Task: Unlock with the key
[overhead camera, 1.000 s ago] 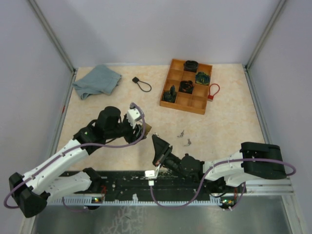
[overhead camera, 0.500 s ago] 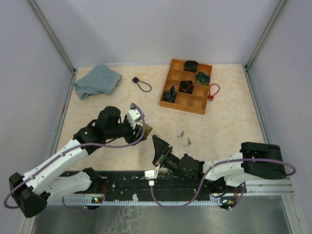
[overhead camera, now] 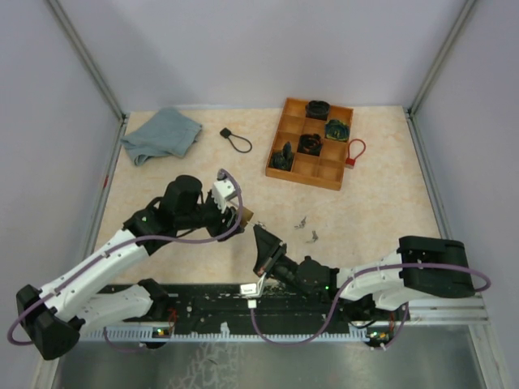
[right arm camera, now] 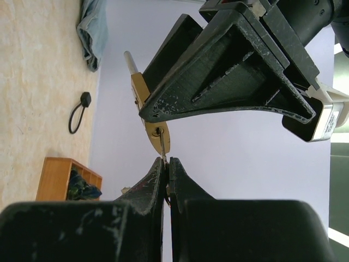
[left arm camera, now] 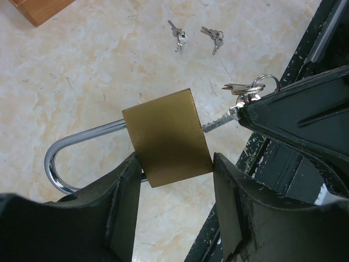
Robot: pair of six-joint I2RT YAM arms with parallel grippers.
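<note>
**Colours and patterns.** Brass-yellow rectangular metal padlock (left arm camera: pixel 166 137): plain and unpatterned, with a mirror-bright chrome shackle (left arm camera: pixel 68 150). Silver toothed metal key (left arm camera: pixel 221 121), on a silver ring (left arm camera: pixel 263 82). Left gripper (left arm camera: pixel 177 162) and right gripper (right arm camera: pixel 166 164): matt black, scuffed pale grey along the edges. Tabletop (left arm camera: pixel 82 71): cream-beige with faint marbled veining. Two loose bunches of small keys (left arm camera: pixel 177 37): silver. Square-celled wooden tray (overhead camera: pixel 328 171): orange-brown, holding black items and one greenish item (overhead camera: pixel 336 128). Crumpled fabric cloth (overhead camera: pixel 160 134): dusty blue-grey. Red thin cable loop (overhead camera: pixel 355 151). Black thin cable loop (overhead camera: pixel 237 139). Arm links (overhead camera: pixel 89 271): white, with black joints and purple cables (overhead camera: pixel 182 241). Enclosure walls (overhead camera: pixel 268 49): pale lilac-grey.
</note>
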